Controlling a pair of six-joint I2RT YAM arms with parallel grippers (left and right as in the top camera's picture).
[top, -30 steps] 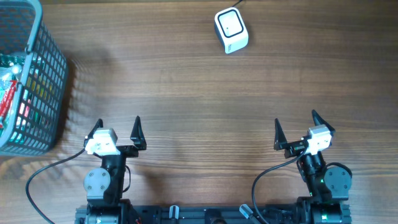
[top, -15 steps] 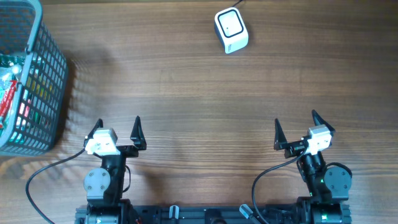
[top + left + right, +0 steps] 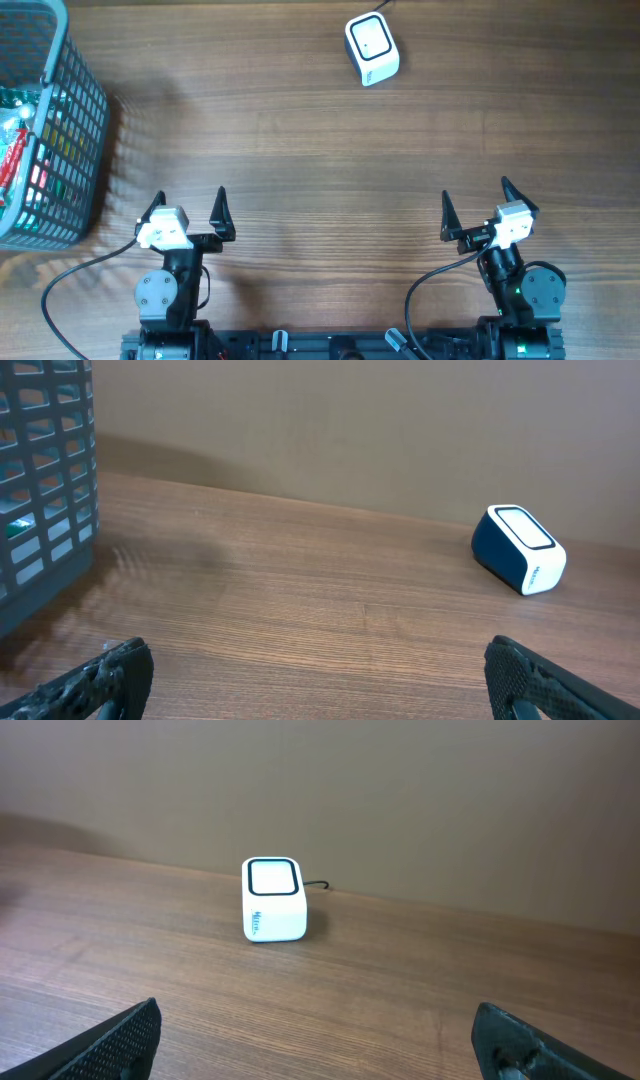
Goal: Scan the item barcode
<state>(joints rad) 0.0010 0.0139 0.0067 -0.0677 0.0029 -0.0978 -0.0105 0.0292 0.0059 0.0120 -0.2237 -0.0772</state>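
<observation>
On the left of the counter (image 3: 320, 170) you see a grey mesh basket (image 3: 85, 130) holding colourful packaged items (image 3: 18, 150), red and green among them; a barcode you cannot make out. The white scanner (image 3: 371, 48) stands at the far middle, well apart from the basket, window facing up, its long axis slanting from far-left to near-right. The left gripper (image 3: 189, 196) and right gripper (image 3: 476, 190) stand wide apart, holding nothing.
</observation>
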